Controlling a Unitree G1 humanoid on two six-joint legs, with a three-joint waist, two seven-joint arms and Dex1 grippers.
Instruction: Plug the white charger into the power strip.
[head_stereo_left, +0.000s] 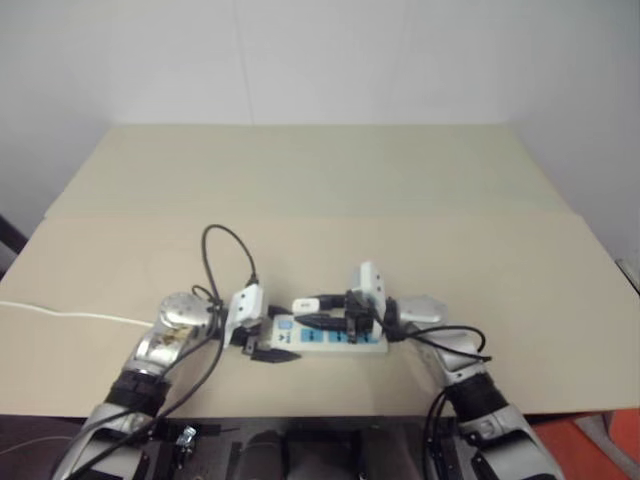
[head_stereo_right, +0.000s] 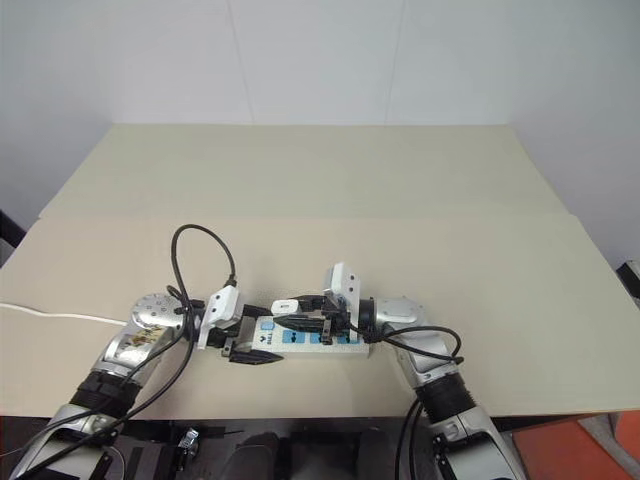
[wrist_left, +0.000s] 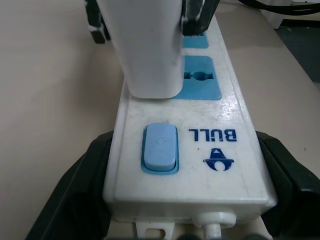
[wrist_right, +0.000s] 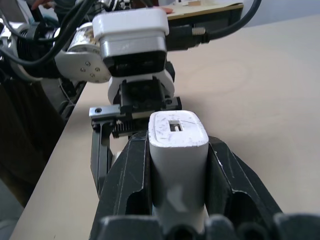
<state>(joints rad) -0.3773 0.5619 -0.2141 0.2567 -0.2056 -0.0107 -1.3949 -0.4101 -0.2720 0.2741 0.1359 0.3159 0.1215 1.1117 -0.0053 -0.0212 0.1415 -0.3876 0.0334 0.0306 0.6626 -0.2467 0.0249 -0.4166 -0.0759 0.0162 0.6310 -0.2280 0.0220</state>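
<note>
A: Where is the power strip (wrist_left: 190, 150) located?

B: It is laid flat on the beige counter (head_stereo_left: 320, 200), near the front edge, between the two arms. Its switch end is clamped by the left pincer (wrist_left: 190, 200); one black finger (wrist_left: 75, 190) is pressed against each long side of the strip, so that pincer is closed on the strip. A blue switch (wrist_left: 160, 148) and a printed logo are seen just beyond those fingers, followed by the blue socket faces.

A: And the white charger (wrist_right: 177, 150)?

B: It is gripped by the right pincer (wrist_right: 177, 165). The block is seated between the two black fingers, one finger (wrist_right: 131, 175) against each side, with its end face projecting past the fingertips. That pincer is therefore closed on the charger.

A: How is the charger placed relative to the strip?

B: In the left wrist view the charger's body is seen over the strip, just past the switch, covering part of the first socket face (wrist_left: 200, 77). Whether its prongs are seated cannot be told. In the head views the right pincer is held level over the middle of the strip and is pointed toward the left pincer, the two being close together.

A: Anything else on the counter?

B: A thin white cord (head_stereo_left: 70, 315) is run off toward the left edge.
</note>
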